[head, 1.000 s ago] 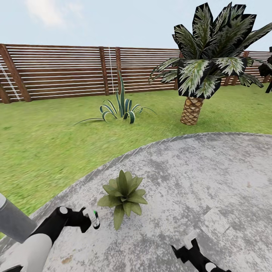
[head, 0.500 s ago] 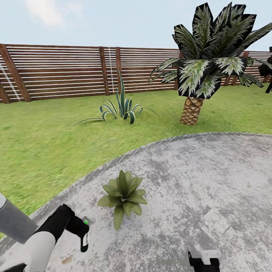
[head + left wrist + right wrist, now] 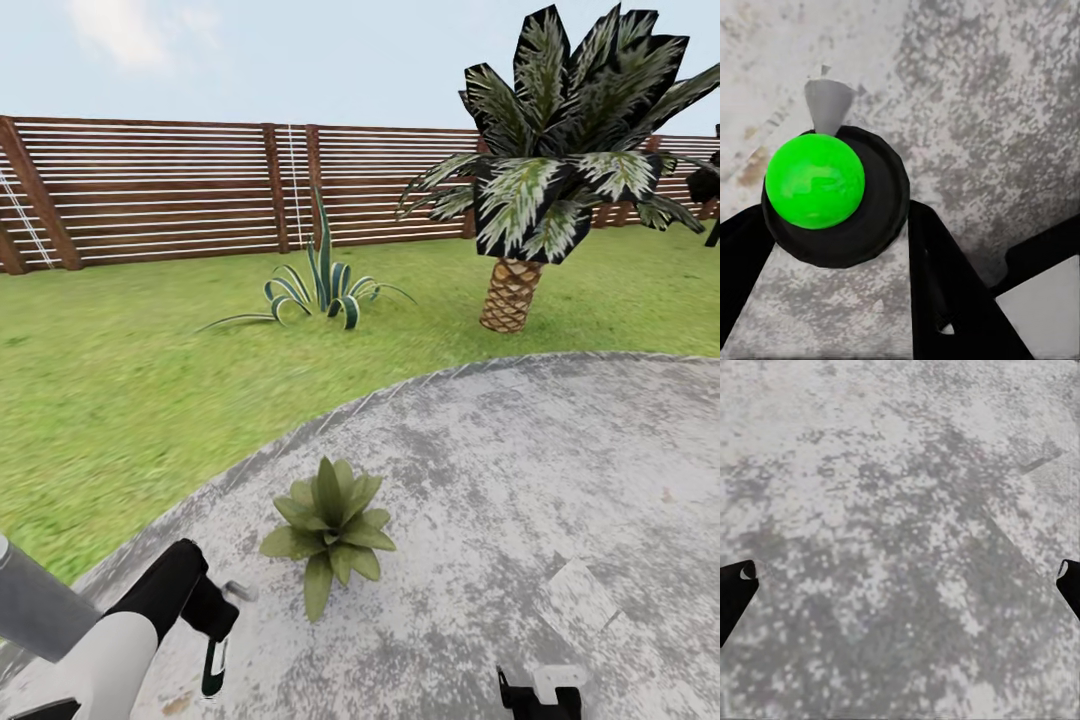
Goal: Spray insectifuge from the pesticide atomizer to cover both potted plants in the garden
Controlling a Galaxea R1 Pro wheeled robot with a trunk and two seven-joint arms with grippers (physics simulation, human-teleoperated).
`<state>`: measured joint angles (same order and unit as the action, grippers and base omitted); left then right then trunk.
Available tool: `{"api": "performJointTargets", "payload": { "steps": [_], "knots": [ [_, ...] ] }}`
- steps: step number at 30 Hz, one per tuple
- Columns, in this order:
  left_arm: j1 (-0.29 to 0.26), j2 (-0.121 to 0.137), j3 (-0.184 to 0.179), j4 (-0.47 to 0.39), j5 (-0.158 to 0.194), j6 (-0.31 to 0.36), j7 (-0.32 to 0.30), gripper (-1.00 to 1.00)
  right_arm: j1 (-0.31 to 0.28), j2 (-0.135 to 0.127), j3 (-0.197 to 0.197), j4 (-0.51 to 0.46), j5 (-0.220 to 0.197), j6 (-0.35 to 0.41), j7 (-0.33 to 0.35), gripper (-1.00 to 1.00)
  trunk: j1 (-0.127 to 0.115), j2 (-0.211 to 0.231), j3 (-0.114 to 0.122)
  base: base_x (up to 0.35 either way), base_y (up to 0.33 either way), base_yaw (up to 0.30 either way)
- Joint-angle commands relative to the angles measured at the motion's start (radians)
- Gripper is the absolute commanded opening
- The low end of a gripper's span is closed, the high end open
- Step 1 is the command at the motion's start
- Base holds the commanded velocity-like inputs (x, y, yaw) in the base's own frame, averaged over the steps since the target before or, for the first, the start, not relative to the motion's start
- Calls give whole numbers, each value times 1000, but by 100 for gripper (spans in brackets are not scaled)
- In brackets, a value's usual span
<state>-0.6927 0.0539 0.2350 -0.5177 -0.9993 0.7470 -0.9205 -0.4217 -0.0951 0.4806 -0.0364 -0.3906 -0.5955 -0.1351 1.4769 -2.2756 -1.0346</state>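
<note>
Garden lawn [image 3: 150, 400] spreads green across the left and far part of the scene, up to a brown slatted wooden fence [image 3: 180, 190] along the far side. A round grey paved patio [image 3: 520, 480] takes up the near right. On the far right a tall palm [image 3: 560, 140] with a scaly trunk stands on the grass just beyond the patio's edge, and a striped, long-leaved plant [image 3: 325, 280] grows on the lawn near the fence.

One potted plant [image 3: 330, 525], a small rosette of pointed plain green leaves, sits on the patio near its left rim; its pot is hidden under the leaves.

At the near left the left pincer [image 3: 213, 650] hangs low over the paving, just left of the rosette and apart from it. It is clenched on the pesticide atomizer [image 3: 832, 191], seen in the left wrist view as a dark round body with a bright green cap and a grey nozzle, between the black fingers [image 3: 945, 292].

At the near right edge the right pincer [image 3: 540, 690] hovers over bare paving; in the right wrist view its tips sit wide apart, released.
</note>
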Motion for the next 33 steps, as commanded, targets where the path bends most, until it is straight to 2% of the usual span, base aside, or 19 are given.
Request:
{"api": "performJointTargets", "payload": {
  "steps": [1,6,11,14,17,21,26,30,33],
  "knots": [
    [0,-2,-2,0,-7,5,-7,-100,0,0,9,0,-4,-1,-6,100,0,0,-1,294,150,0],
    [-1,-6,-5,-1,-7,6,-8,-100,0,3,9,0,-4,-1,-6,100,0,0,-1,295,38,0],
    [-3,-5,-10,-2,-7,6,-9,-100,0,4,9,0,-4,-1,-6,100,0,0,-1,53,1,-16],
    [-3,9,-52,-1,-6,7,-9,-100,0,4,9,0,-4,-1,-6,100,0,0,-1,3,0,-182],
    [4,20,-62,-1,-7,7,-8,-100,0,4,9,0,-4,-1,-6,100,0,0,-1,1,0,-111],
    [11,47,-64,0,-6,8,-8,-100,0,3,9,1,-1,-1,-6,100,0,0,-1,0,0,-11],
    [12,50,-54,10,-5,9,-8,-100,0,3,9,1,-1,-1,-5,100,0,0,-1,0,0,0],
    [-1,50,-58,0,-5,35,-8,-100,0,3,9,1,-1,-1,-4,100,0,0,-1,0,0,0],
    [-21,50,-61,-4,-7,113,-8,-100,0,3,9,1,-1,-1,-4,100,0,0,-1,0,0,0]
  ]
}}
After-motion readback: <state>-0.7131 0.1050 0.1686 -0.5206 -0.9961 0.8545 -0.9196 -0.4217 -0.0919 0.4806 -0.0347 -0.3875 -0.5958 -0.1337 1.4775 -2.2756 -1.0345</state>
